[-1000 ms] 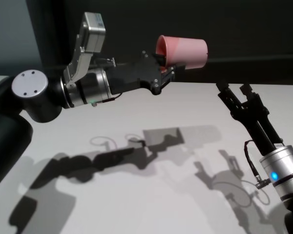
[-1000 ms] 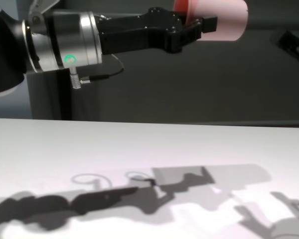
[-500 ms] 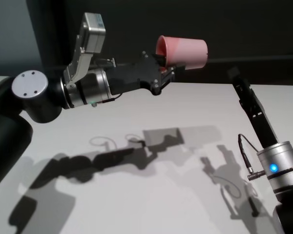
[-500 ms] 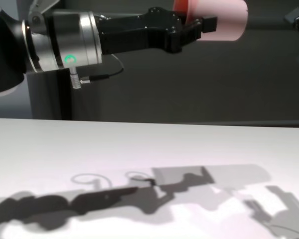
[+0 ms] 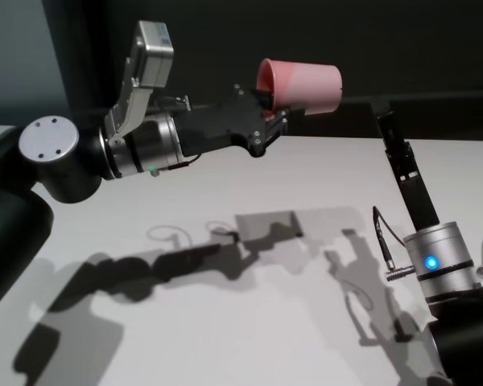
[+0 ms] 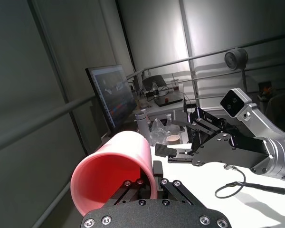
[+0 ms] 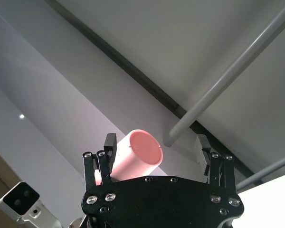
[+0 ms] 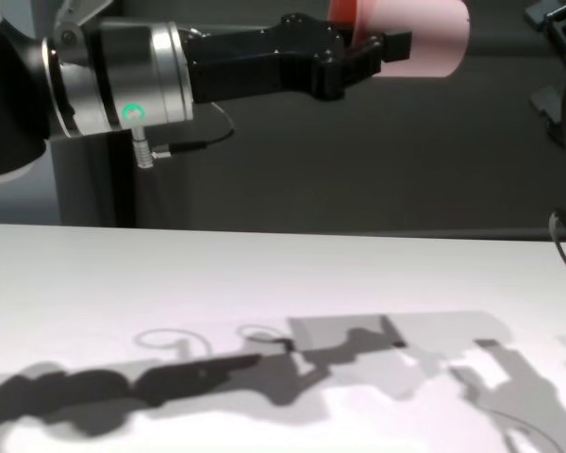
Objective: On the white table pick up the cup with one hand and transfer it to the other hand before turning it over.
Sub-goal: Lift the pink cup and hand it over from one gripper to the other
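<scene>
The white counter point(image 5: 225, 322) stretches wide below, carrying only the shadows of the two arms.

Above it on the left, the left arm reaches across, high off the surface. Its gripper, the left gripper point(image 5: 275, 112), has its jaws closed on the rim end of the cup point(image 5: 306, 84); from the left wrist view one finger sits inside the open mouth and the wall is pinched against it.

The right arm rises from the lower right corner, pointing up and away toward the cup. The right gripper point(image 7: 157, 152) has its jaws spread wide, with nothing between them touching; from its wrist view the cup's closed base shows in the gap between the two fingers point(image 7: 203, 149), farther off.

The cup point(image 8: 410, 36) is pink and lies on its side in the air, well clear of the counter, its mouth point(image 6: 104, 183) turned toward the left arm and its base toward the right gripper.
</scene>
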You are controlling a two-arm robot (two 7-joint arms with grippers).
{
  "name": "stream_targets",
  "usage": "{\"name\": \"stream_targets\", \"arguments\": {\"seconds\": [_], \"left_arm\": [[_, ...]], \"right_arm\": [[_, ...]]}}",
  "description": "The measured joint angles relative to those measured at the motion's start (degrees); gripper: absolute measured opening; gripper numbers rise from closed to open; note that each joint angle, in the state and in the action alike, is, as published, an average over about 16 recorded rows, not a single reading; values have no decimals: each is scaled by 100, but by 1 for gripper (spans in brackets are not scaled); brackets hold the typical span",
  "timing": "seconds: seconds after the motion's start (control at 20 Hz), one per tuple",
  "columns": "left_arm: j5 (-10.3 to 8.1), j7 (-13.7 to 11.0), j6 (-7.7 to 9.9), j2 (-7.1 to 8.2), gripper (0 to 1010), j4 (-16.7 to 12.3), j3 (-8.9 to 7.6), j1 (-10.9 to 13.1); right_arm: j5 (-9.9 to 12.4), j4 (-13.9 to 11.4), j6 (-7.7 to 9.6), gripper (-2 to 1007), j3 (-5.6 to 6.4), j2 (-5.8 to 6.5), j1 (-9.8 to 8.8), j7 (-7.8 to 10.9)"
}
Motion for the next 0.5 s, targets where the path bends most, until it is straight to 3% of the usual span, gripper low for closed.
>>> {"name": "stream_targets", "arguments": {"seconds": [0.5], "left_arm": [[0,0,0,0,47,0,0,0]], "right_arm": [[437,632,-113,1002,-107,-130,463,447]]}}
